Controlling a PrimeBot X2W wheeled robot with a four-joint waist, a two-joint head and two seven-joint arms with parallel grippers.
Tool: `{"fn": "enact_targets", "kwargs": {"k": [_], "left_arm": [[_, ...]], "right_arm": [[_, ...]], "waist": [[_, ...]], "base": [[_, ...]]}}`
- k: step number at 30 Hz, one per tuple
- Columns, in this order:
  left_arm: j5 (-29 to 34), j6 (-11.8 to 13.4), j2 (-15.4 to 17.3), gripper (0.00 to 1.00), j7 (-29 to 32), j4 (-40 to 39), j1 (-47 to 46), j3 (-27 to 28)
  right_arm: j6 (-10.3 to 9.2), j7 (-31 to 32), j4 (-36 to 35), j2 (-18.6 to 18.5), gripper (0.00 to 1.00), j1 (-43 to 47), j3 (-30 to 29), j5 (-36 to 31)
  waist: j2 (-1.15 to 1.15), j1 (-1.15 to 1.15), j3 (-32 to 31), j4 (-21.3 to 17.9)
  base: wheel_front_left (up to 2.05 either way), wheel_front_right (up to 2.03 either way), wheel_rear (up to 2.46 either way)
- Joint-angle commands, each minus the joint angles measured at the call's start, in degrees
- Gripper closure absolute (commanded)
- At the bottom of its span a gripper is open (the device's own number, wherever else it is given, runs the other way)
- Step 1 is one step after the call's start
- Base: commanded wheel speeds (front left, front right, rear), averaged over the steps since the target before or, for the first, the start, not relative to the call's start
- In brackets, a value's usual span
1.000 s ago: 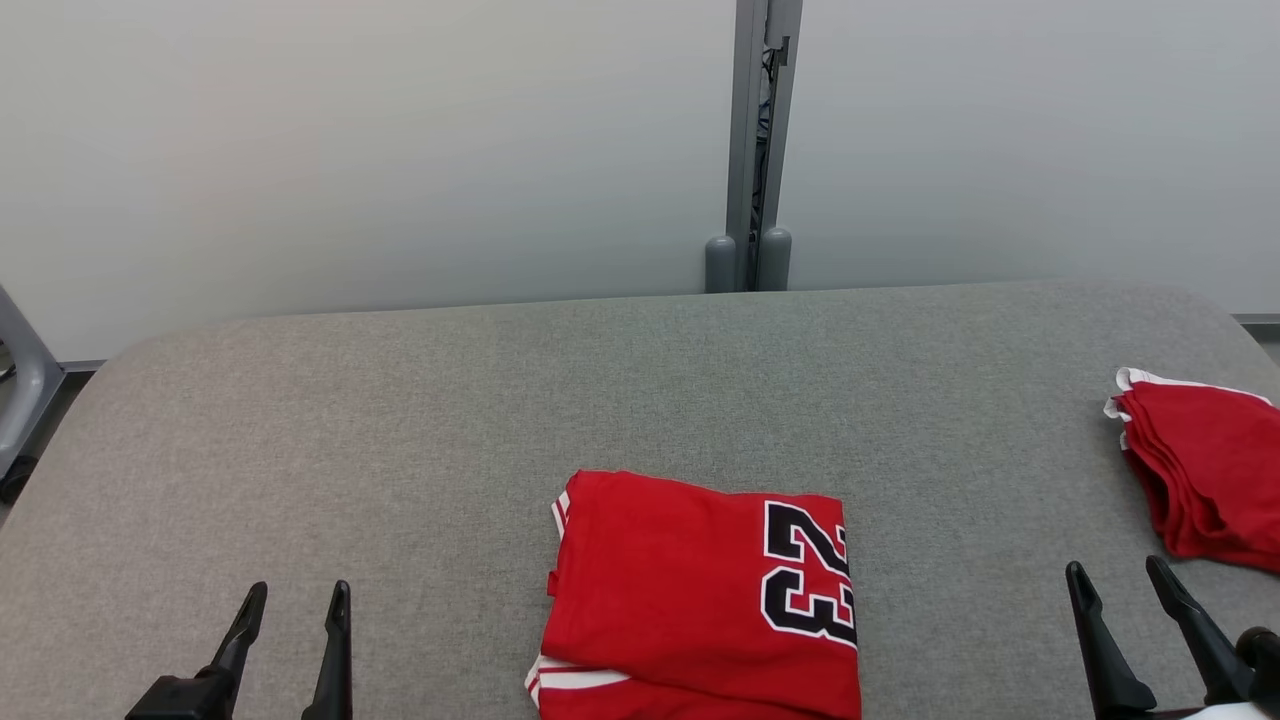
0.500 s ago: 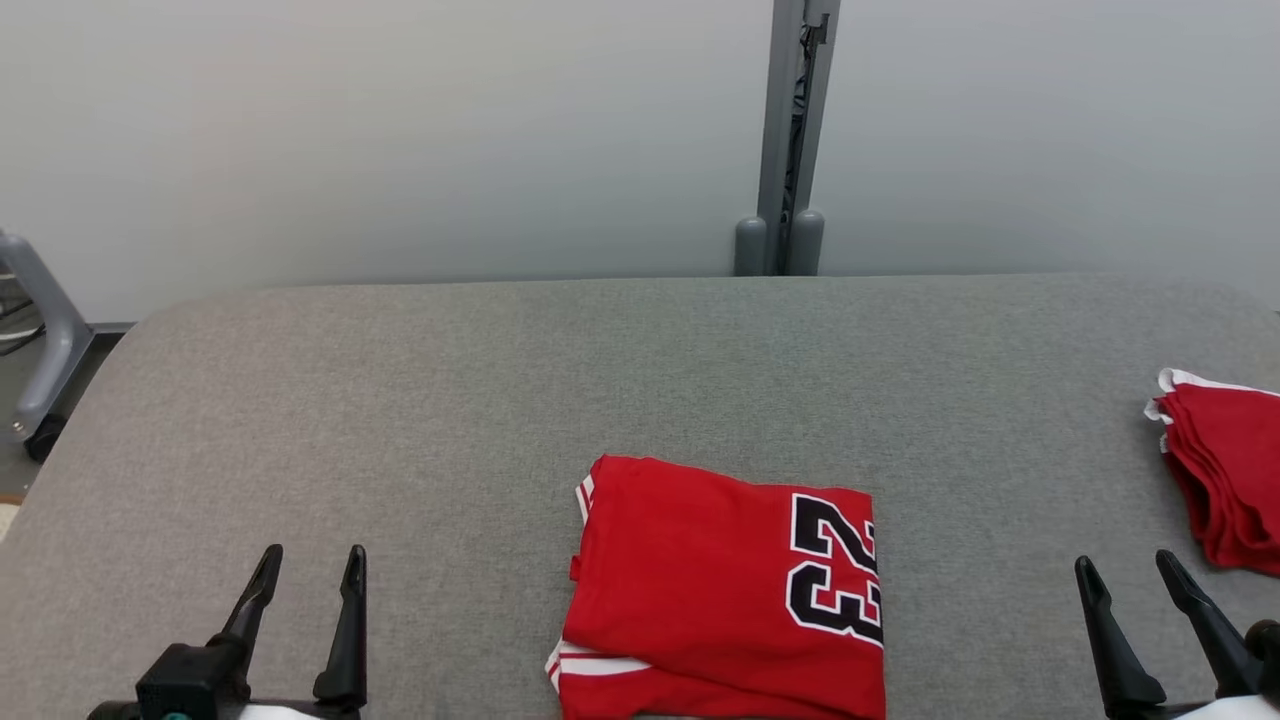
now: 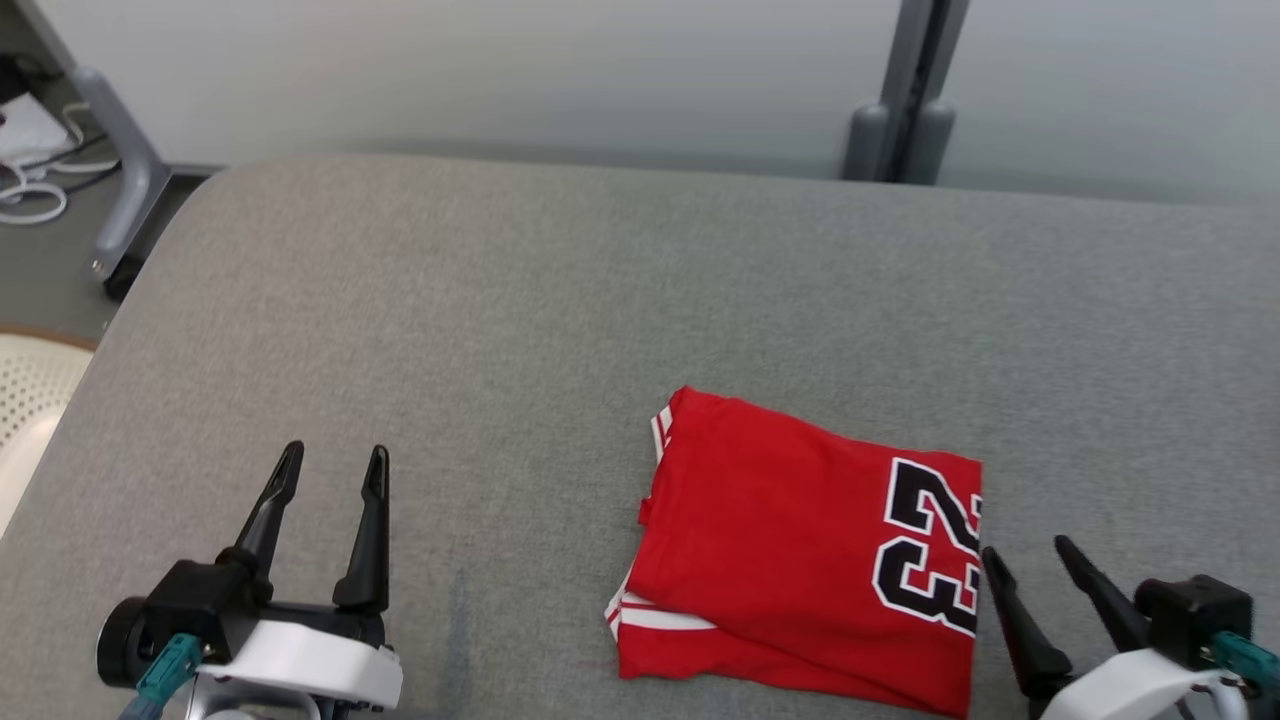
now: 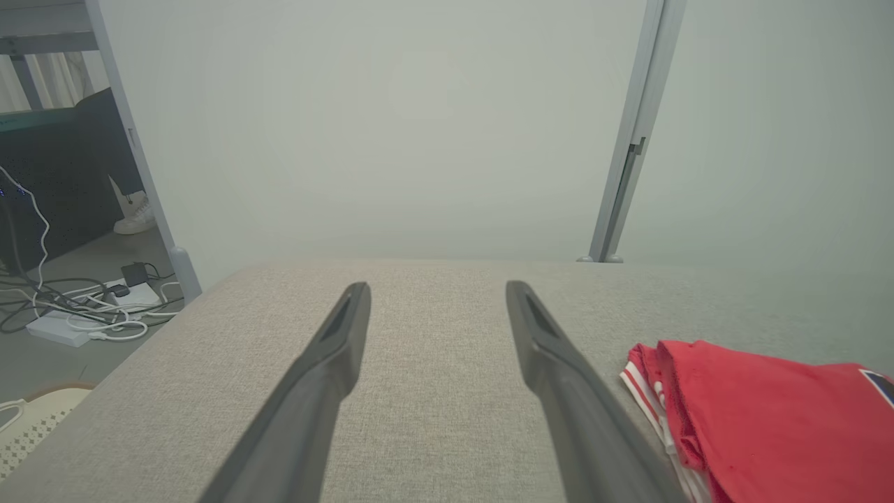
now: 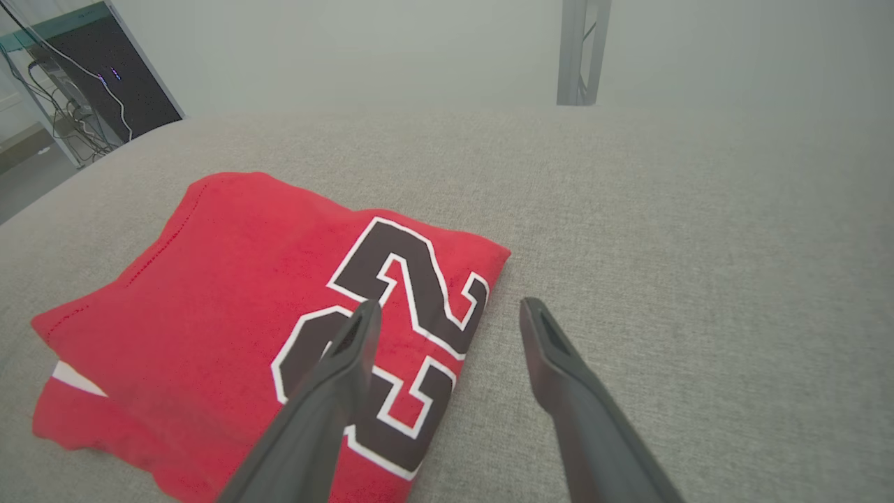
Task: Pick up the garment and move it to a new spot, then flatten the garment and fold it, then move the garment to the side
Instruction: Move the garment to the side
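Observation:
The garment (image 3: 800, 550) is a red jersey with a black and white "23", folded into a rectangle and lying flat on the grey table (image 3: 560, 300), right of centre near the front. My right gripper (image 3: 1030, 550) stands open just off the jersey's right edge, beside the number (image 5: 391, 328), holding nothing. Far to the jersey's left, my left gripper (image 3: 333, 460) is open over bare cloth. The left wrist view catches the folded edge of the garment (image 4: 761, 412) to the right of the open left gripper (image 4: 434, 288).
A grey post (image 3: 905, 100) stands behind the table against the pale wall. Off the table's left end are a metal frame leg (image 3: 125, 190), cables on the floor (image 4: 84, 307) and a cream perforated object (image 3: 30, 400). A person's white shoe (image 4: 136, 220) shows far left.
The head camera has turned left and tilted down, so the picture shifted right and the red stack at the right edge left the frame. Both grippers show further up, still open.

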Motion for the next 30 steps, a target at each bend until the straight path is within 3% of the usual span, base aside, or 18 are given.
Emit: {"fn": "enact_targets", "kwargs": {"k": [1, 12, 13, 14, 15, 22, 30], "left_arm": [[0.0, -0.5, -0.1, 0.0, -0.4, 0.6, -1.7, 0.2], [0.8, -2.4, -2.2, 0.0, -1.2, 4.2, -5.3, 0.6], [1.0, -2.6, -2.3, 0.0, -1.2, 4.4, -5.4, 0.7], [1.1, -2.6, -2.4, 0.0, -1.3, 4.5, -5.5, 0.9], [1.3, -2.8, -2.5, 0.0, -1.3, 4.7, -5.5, 1.1], [1.8, -3.4, -2.8, 0.0, -1.3, 5.1, -3.8, 2.7], [2.7, -3.1, -2.3, 0.0, -1.2, 3.7, -2.1, 4.4]], "right_arm": [[0.02, 0.0, 2.1, -0.4, 0.0, -1.5, 0.9, 0.5], [0.02, 0.5, 16.1, -0.5, 0.0, -5.4, 5.6, 3.8], [0.02, 1.0, 17.1, -0.6, 0.22, -5.6, 6.1, 4.1], [0.02, 1.5, 17.9, -0.5, 0.57, -5.6, 6.6, 4.6], [0.02, 1.8, 18.5, -0.5, 1.0, -5.8, 7.3, 5.2], [0.01, 0.0, 18.3, -2.4, 1.0, -7.7, 10.0, 6.4], [0.01, 0.4, 13.4, -7.4, 1.0, -10.4, 12.1, 4.9]], "waist": [[0.0, 0.0, 3.2, 2.5], [0.0, 0.0, 5.8, 4.0], [0.0, 0.0, 5.9, 3.9], [0.0, 0.0, 5.8, 3.8], [0.0, 0.0, 5.8, 3.7], [0.0, 0.0, 3.9, 1.2], [0.0, 0.0, 2.8, -5.6]], "base": [[0.0, 0.0, 0.0], [0.0, 0.0, 0.0], [0.0, 0.0, 0.0], [0.0, 0.0, 0.0], [0.0, 0.0, 0.0], [0.0, 0.0, 0.0], [0.0, 0.0, 0.0]]}}
